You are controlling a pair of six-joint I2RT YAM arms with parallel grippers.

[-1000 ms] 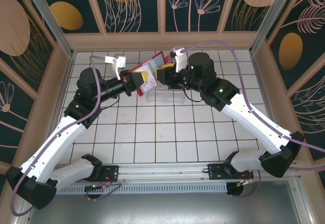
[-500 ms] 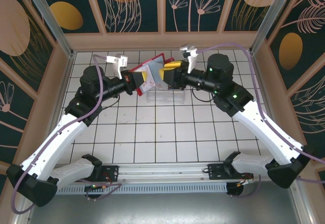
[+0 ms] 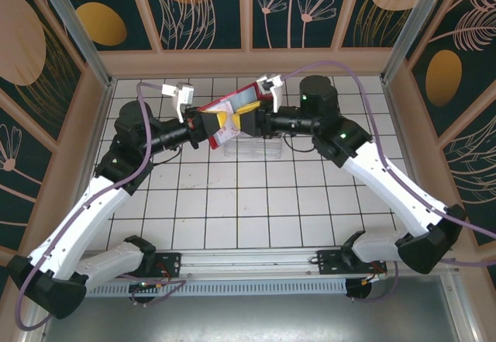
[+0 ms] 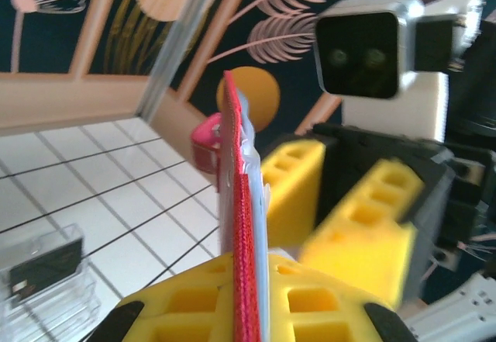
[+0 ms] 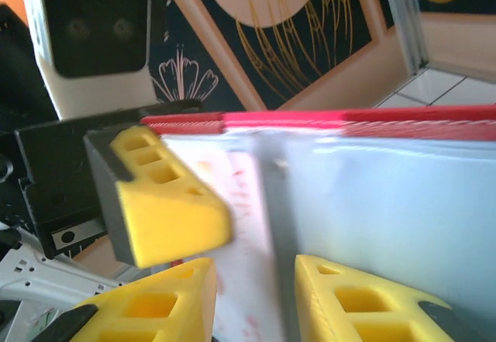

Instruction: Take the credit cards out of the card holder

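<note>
Landmark: the clear tray (image 3: pixel 273 153), standing on the white tiled table (image 3: pixel 232 202).
My left pincer (image 4: pixel 246 280): clamped tight on the card holder (image 4: pixel 242 202), one yellow pad on each face of its lower edge; it sits just left of the tray.
Card holder: red, unfolded, held on edge in the air over the tray's far left part, with its little snap tab (image 4: pixel 205 136) on the same side as the tray.
My right pincer (image 5: pixel 256 280): pads a narrow gap apart, nothing between them that I can make out; tips close to the holder's greyish inner face, over the tray's far side.
Pale card (image 5: pixel 240 202): whitish-pink, flat against that inner face; how deep it sits I cannot tell.
Dark card (image 4: pixel 46 260): inside the tray, with a light patch at one end.
</note>
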